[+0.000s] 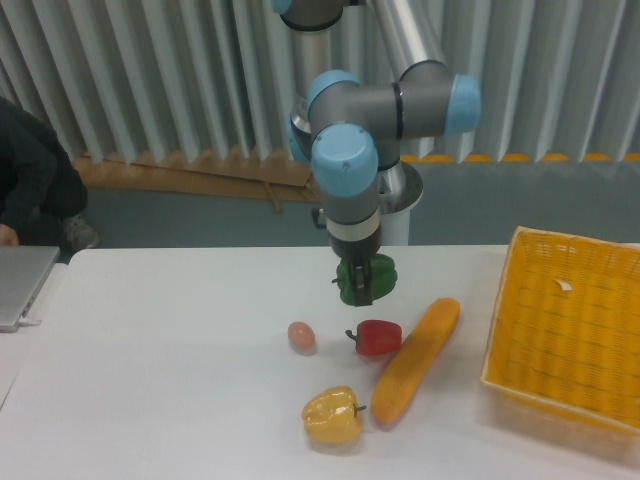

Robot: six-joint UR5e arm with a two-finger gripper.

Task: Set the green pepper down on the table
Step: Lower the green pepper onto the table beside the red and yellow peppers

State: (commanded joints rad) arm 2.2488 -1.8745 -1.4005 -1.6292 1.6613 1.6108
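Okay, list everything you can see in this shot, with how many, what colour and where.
green pepper: one, dark green, held in the gripper above the table, behind the red pepper
red pepper: one, red, on the table near the middle
yellow pepper: one, yellow, at the table's front
long orange vegetable: one, orange, lying diagonally right of the red pepper
egg: one, pinkish, left of the red pepper
basket: one, yellow woven, right side of the table
table: one, white
laptop: one, grey, left edge, partly in view
person: one, dark clothes, far left, mostly cut off
gripper: one, dark, shut on the green pepper
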